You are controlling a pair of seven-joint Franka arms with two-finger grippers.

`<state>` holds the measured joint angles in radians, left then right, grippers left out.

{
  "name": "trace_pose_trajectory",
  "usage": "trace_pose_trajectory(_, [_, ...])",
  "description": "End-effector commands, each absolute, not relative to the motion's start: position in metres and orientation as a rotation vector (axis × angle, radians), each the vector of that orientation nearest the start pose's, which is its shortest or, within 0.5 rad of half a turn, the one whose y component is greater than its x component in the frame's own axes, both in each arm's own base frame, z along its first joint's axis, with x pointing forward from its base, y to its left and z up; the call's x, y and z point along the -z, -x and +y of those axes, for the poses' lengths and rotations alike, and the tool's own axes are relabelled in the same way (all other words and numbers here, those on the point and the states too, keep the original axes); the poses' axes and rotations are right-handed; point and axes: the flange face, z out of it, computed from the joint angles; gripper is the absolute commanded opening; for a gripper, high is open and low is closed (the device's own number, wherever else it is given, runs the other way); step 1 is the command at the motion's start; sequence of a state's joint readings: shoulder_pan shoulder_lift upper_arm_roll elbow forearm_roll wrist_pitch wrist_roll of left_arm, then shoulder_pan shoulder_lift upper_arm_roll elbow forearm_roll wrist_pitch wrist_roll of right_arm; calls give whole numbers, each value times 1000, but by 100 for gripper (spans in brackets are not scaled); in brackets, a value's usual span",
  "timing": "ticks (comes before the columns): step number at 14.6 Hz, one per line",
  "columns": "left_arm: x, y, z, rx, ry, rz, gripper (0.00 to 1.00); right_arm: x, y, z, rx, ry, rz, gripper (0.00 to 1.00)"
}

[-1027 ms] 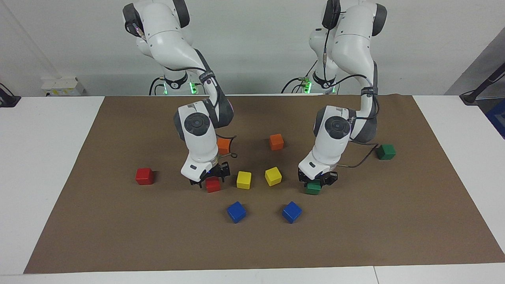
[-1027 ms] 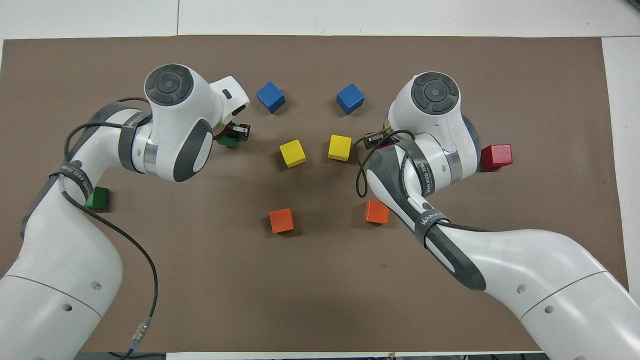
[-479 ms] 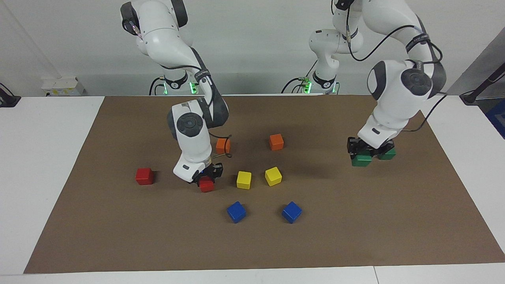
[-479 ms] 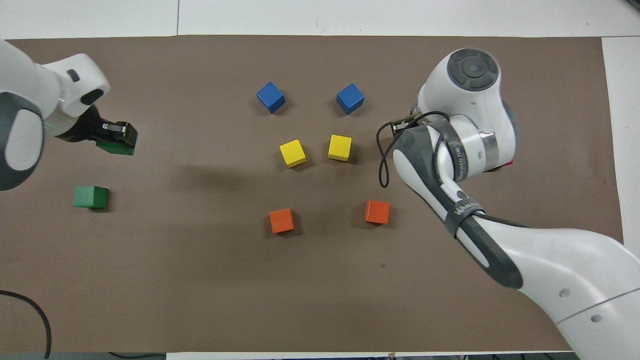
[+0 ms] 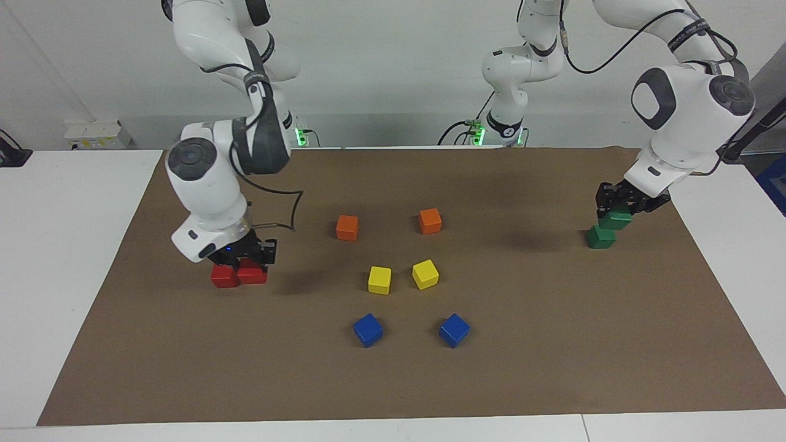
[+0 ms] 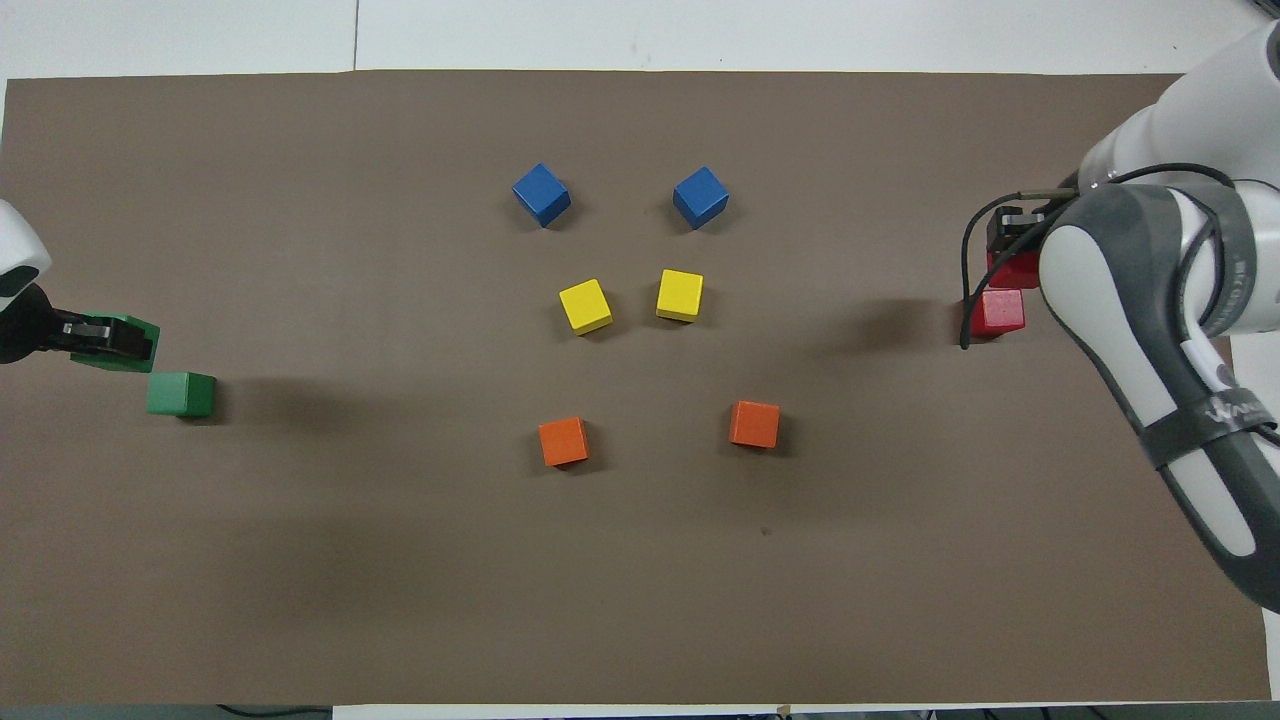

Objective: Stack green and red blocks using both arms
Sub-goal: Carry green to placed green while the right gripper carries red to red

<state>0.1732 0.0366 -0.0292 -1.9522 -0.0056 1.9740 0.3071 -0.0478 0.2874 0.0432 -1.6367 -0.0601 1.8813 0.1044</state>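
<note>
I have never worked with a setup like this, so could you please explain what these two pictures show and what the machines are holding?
These are two white robot arms at a table, each ending in a small black two-finger gripper. One picture looks at the robots from across the table; the other looks steeply down from above their own end, so its sides are not mirrored.

On the brown mat lie small cubes: two orange cubes, two yellow cubes and two blue cubes in the middle.

The left gripper is shut on a held green cube, raised near a resting green cube at the left arm's end. The right gripper is shut on a held red cube, raised near a resting red cube at the right arm's end. Neither cube is stacked yet.
</note>
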Motion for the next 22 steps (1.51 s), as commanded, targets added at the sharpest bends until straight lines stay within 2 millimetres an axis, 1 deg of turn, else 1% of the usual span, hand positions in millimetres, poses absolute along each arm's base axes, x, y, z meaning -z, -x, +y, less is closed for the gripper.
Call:
trace_pose_trajectory(1, [-427,-537,87,46,3143,275,0,-433,-625,-42,-101,3170,198,0])
trace_pose_trajectory(2, [-421,-538,90,49,3142,295,0,-431,-622,-50,-82,3169,216,0])
trace_pose_trajectory(3, [-414,-536,100,52,3143,276,0,-426,-621,-55,-60,3169,226,0])
trace_pose_trajectory(4, [-411,-536,104,56,3142,270,0,-423,-619,-58,-46,3168,232,0])
trace_pose_trajectory(6, [-398,-538,111,38,3152,257,0,-416,-616,-55,-36,3172,198,0])
trace_pose_trajectory(8, [-387,-538,119,40,3162,223,0,-411,-611,-48,-25,3176,101,0])
trace_pose_trajectory(11, [-378,-536,118,57,3189,179,0,-402,-603,-42,-29,3177,-11,0])
trace_pose_trajectory(13, [-368,-530,127,75,3204,129,0,-399,-603,-41,-3,3177,-30,0])
trace_pose_trajectory(15, [-366,-529,127,70,3204,128,0,-394,-602,-40,10,3177,-48,0])
trace_pose_trajectory(19, [-361,-526,126,78,3202,118,0,-391,-603,-39,44,3177,-40,0])
trace_pose_trajectory(20, [-360,-525,126,76,3202,118,0,-388,-602,-36,44,3176,-45,0])
trace_pose_trajectory(21, [-359,-525,126,78,3201,122,0,-387,-602,-24,52,3176,-80,0])
trace_pose_trajectory(22, [-357,-523,126,76,3201,129,0,-387,-603,-19,57,3175,-92,0])
